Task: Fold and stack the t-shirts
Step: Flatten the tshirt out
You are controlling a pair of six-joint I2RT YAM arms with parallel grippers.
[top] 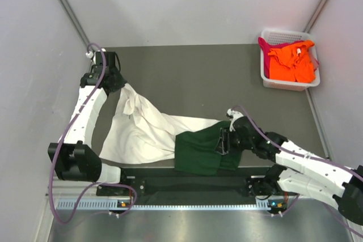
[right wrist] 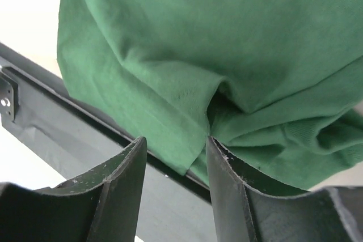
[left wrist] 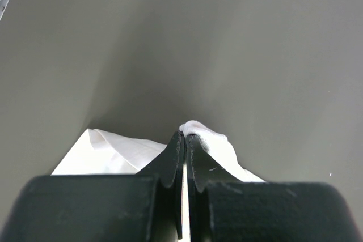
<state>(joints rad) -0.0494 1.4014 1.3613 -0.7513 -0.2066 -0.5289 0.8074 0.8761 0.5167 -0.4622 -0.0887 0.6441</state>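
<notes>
A white t-shirt [top: 142, 128] with a dark green part [top: 201, 151] lies stretched across the dark mat, its green end hanging over the near edge. My left gripper [top: 116, 80] is shut on a white corner of it [left wrist: 195, 128] at the far left. My right gripper [top: 226, 140] is open over the green cloth [right wrist: 227, 55], its jaws straddling a hem at the table's near edge. An orange t-shirt [top: 292, 60] and a magenta one [top: 265, 46] lie in the basket.
A white lattice basket [top: 286, 85] stands at the far right of the mat [top: 187, 72]. Grey walls close in on both sides. A metal rail [top: 187, 205] runs along the near edge between the arm bases.
</notes>
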